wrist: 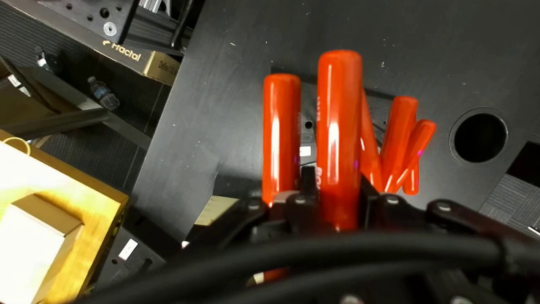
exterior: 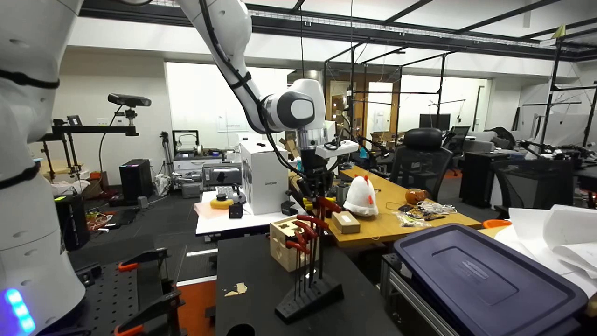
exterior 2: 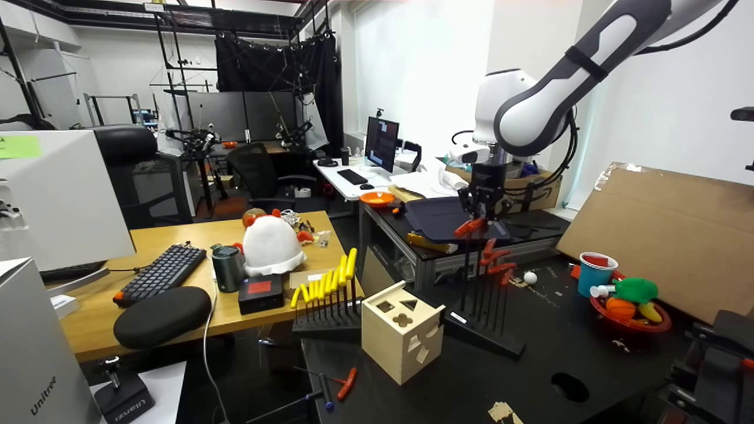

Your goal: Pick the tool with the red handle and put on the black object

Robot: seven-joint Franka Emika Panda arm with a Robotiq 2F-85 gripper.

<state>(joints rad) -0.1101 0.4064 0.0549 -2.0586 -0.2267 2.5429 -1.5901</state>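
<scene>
My black 2-fingered hand (wrist: 338, 185) grips the tool with the glossy red bar handle (wrist: 339, 109) over the black wedge-shaped stand (exterior: 309, 299); I can't tell if its tip is seated. Farther off, a pale wooden cube (exterior: 282, 249) sits on the black desk (exterior: 249, 261).

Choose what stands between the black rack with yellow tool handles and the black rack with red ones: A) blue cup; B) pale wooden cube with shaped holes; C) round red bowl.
B: in an exterior view, the yellow handles and the red handles stand on opposite sides of the wooden cube.
</scene>
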